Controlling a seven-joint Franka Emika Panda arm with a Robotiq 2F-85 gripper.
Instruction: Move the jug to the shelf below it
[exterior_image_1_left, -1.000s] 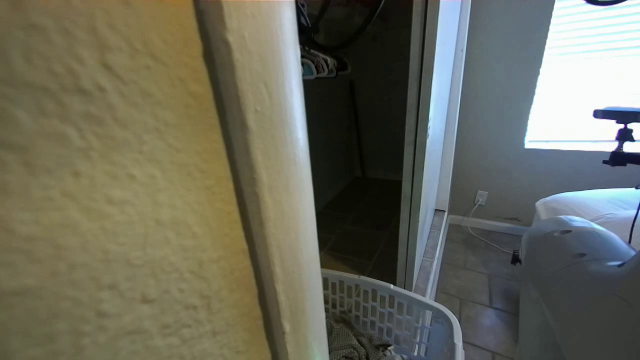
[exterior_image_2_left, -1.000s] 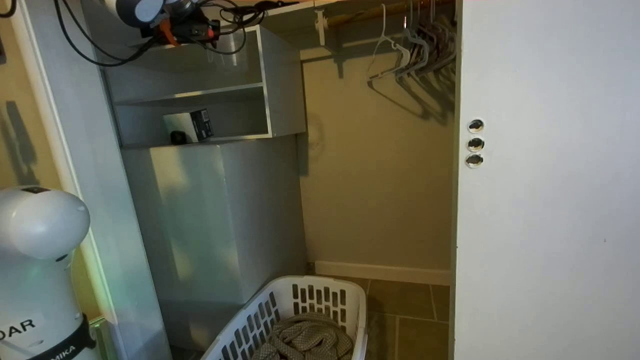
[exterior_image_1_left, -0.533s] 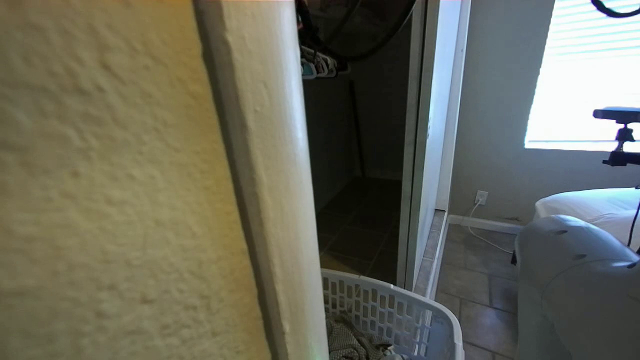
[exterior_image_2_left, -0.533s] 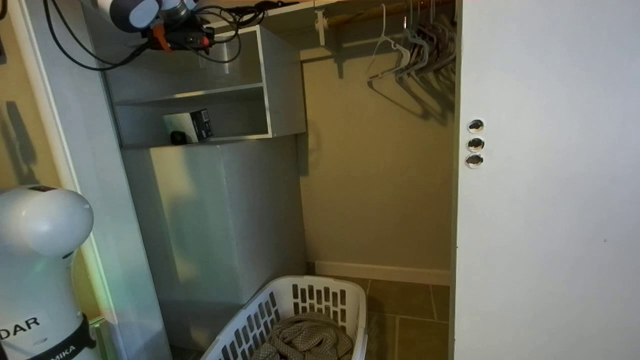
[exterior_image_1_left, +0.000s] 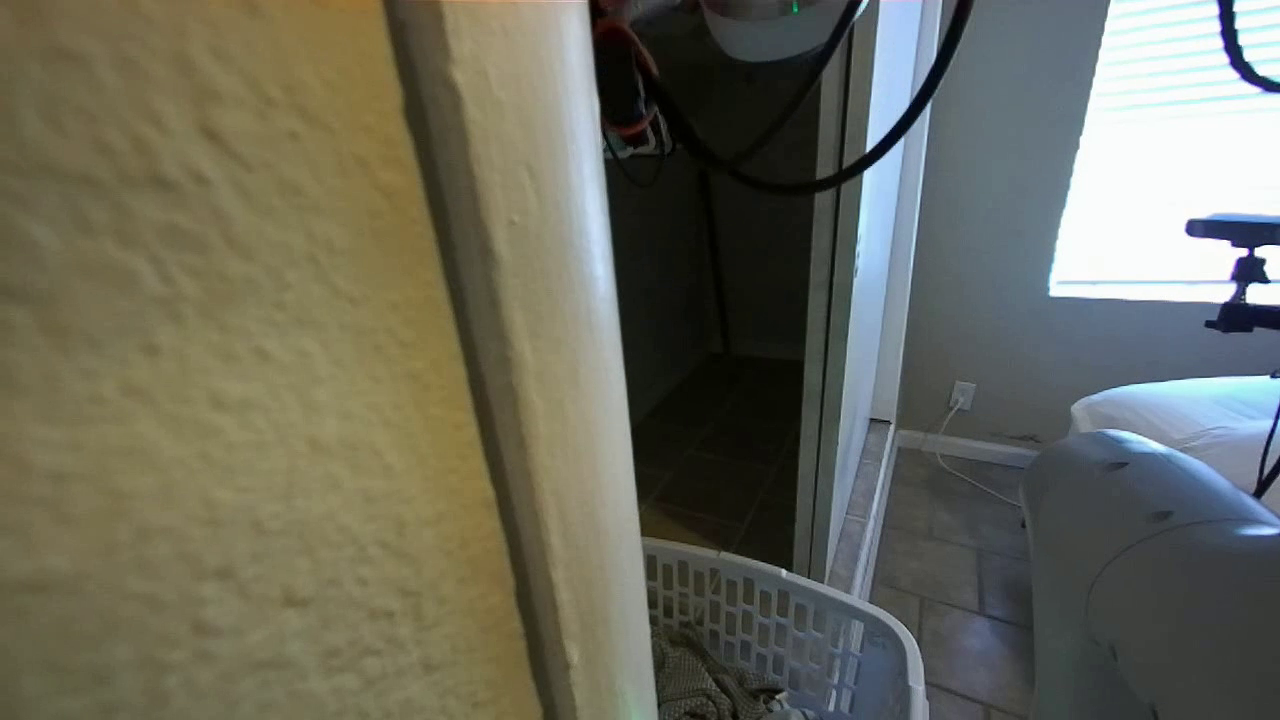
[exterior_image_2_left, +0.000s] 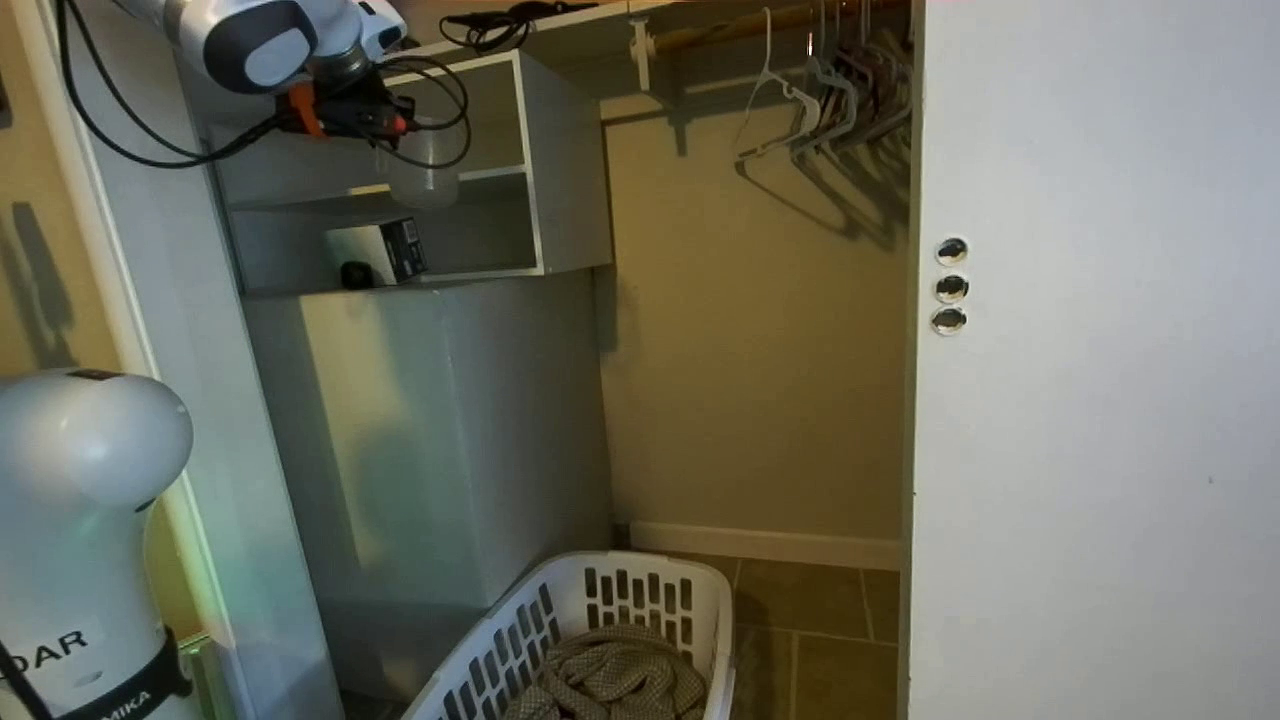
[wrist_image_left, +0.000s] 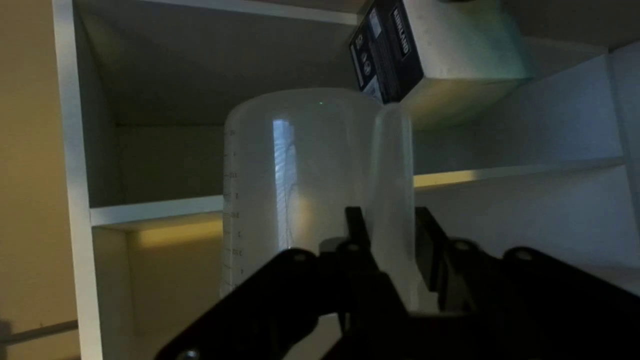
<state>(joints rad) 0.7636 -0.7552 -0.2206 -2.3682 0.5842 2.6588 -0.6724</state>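
Note:
The jug (exterior_image_2_left: 425, 185) is translucent and hangs below my gripper (exterior_image_2_left: 365, 118) in front of the closet shelf unit, overlapping the middle shelf board (exterior_image_2_left: 490, 173). In the wrist view, which stands upside down, the jug (wrist_image_left: 310, 175) shows measuring marks, and its handle lies between the fingers of my gripper (wrist_image_left: 389, 215), which is shut on it. The jug's top is hidden by the fingers. The lower compartment (exterior_image_2_left: 485, 225) is below the middle board. The door frame hides the jug in an exterior view, where only part of my gripper (exterior_image_1_left: 630, 95) shows.
A Kirkland box (exterior_image_2_left: 362, 248) stands in the lower compartment, also seen in the wrist view (wrist_image_left: 385, 55), with a small dark object (exterior_image_2_left: 356, 275) before it. A laundry basket (exterior_image_2_left: 725, 600) stands below. Hangers (exterior_image_2_left: 850, 100), a sliding door (exterior_image_2_left: 1090, 400) and looping arm cables (exterior_image_2_left: 100, 130) are nearby.
My gripper and the jug have moved down and slightly toward the left in an exterior view. The jug has come from the upper compartment's level to the middle board. The cables dropped with the arm.

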